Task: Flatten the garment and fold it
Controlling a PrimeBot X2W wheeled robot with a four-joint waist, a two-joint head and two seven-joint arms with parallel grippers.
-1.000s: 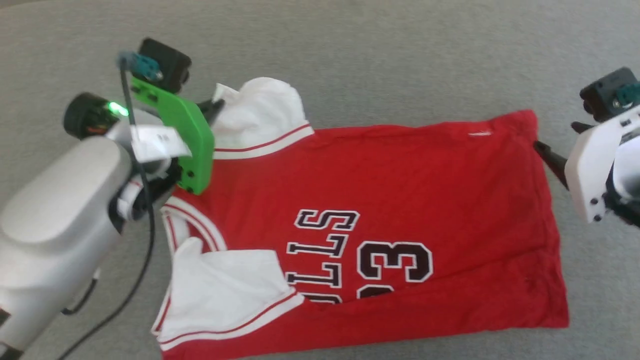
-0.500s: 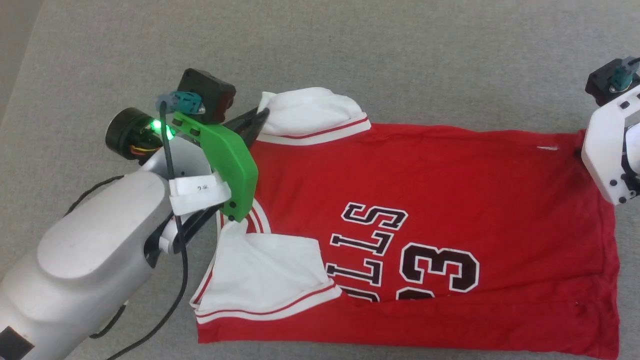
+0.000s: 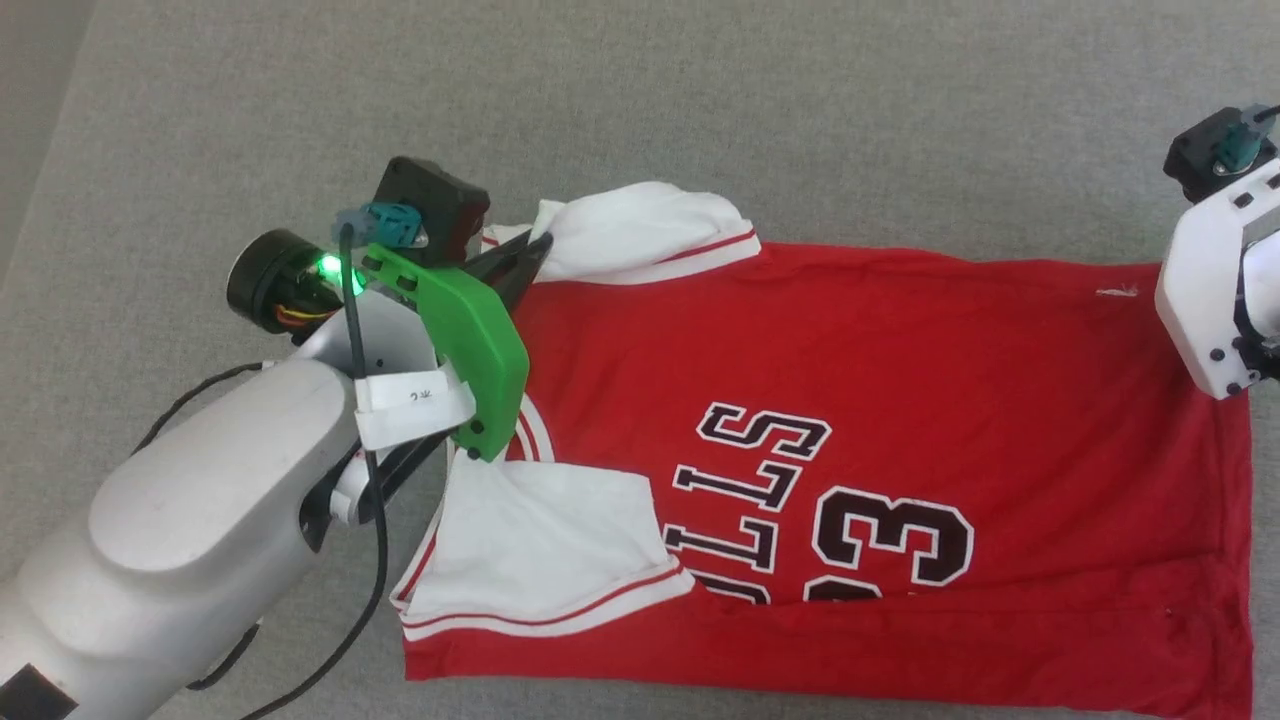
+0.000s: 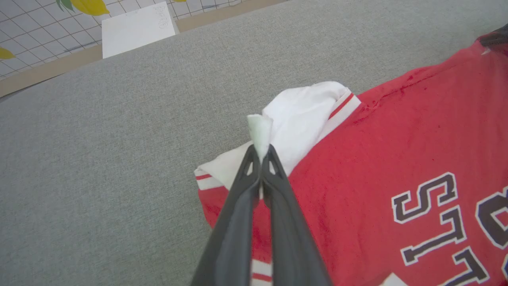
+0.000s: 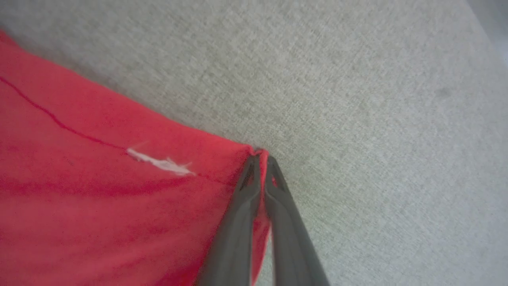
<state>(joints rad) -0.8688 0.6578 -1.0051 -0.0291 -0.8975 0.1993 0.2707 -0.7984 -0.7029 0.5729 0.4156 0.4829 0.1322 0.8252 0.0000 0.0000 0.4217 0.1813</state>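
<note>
**Both grippers clamped on the far edge of the garment, spread across a grey fabric surface**

In the head view the garment (image 3: 900, 400) lay lengthwise across the grey fabric surface (image 3: 800, 100), with its collar toward 9 o'clock and its hem toward 3 o'clock. The black lettering (image 3: 760, 480) and the number 23 (image 3: 890, 540) faced up. The left gripper (image 3: 535, 250) sat at the garment's 10 o'clock corner, jaws pressed together on the far white sleeve (image 3: 650, 225); in the left wrist view a tuft of white cloth poked out past its tips. The near white sleeve (image 3: 540, 545) lay folded inward over the chest, toward 7 o'clock. The right gripper (image 5: 260, 157) was closed narrow on the red hem corner at 2 o'clock, beside a small white fleck (image 5: 158, 162) on the cloth.
</note>
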